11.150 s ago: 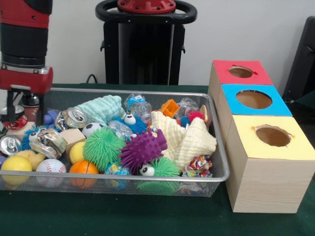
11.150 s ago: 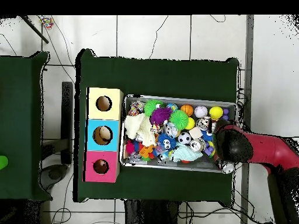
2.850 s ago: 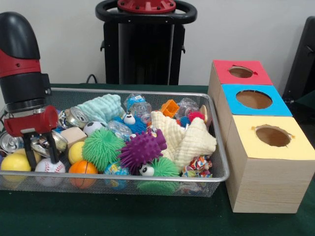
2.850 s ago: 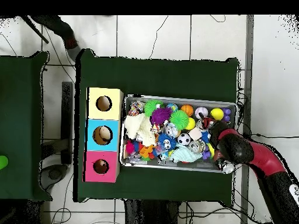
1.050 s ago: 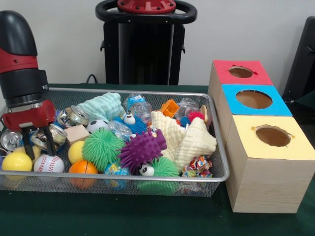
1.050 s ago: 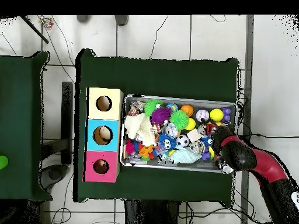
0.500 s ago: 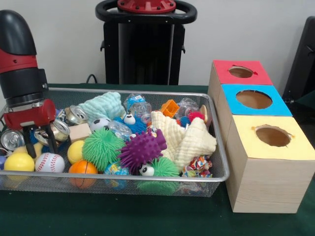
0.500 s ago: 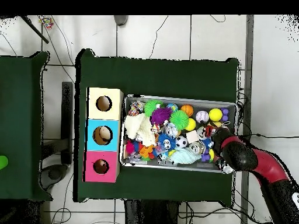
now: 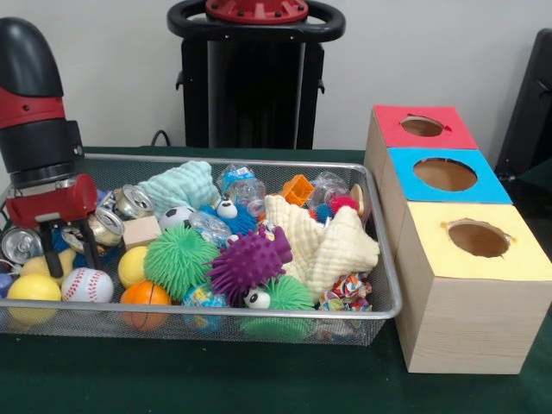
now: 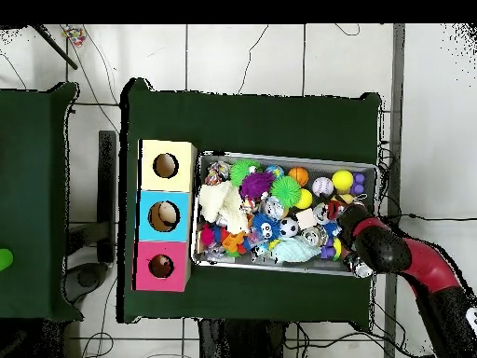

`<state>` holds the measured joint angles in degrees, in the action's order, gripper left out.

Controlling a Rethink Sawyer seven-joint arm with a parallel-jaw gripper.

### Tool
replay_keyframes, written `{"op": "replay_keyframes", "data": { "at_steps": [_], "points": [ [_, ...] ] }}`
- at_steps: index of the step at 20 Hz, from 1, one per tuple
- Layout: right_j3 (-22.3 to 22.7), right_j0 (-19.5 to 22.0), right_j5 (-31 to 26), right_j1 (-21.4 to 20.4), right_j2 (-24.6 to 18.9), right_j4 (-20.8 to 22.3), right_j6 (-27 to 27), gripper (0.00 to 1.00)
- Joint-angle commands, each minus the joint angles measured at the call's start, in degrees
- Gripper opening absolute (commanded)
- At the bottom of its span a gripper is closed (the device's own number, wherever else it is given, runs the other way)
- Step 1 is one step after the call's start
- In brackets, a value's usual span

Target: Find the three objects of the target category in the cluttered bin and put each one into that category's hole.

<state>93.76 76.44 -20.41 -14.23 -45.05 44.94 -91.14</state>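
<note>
Down at one short end of the wire bin (image 9: pixel 379 285), the gripper (image 9: pixel 71 250) has its fingers (image 9: pixel 90 245) wide open beside a crushed silver can (image 9: pixel 97 229), close to the baseball (image 9: pixel 84 285) and yellow ball (image 9: pixel 32 289). Beside the bin's other end, near the desk (image 9: pixel 172 379) edge, stands the three-holed box (image 9: pixel 461 259).

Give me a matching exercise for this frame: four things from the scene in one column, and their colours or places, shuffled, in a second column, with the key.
Things:
1. baseball
2. spiky ball with eyes
3. box nearest the camera in the front view
4. gripper

Descriptions:
A. purple
B. yellow top with a round hole
C. white with red stitching
D. down in the wire bin at the crushed can

Pairs: 1-C, 2-A, 3-B, 4-D
</note>
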Motion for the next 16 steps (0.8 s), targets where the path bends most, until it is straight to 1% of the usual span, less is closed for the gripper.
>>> {"op": "replay_keyframes", "data": {
  "at_steps": [1,8,13,16],
  "points": [
    [-12.11,2.84,-13.41,4.76,10.47,5.75,17.31,1.0],
    [-12.77,3.65,-14.05,5.13,9.05,5.99,20.32,1.0],
    [-13.43,4.01,-16.49,5.5,8.59,4.89,21.33,1.0],
    [-14.36,4.18,-16.76,6.06,8.12,4.81,21.78,1.0]
  ]
}}
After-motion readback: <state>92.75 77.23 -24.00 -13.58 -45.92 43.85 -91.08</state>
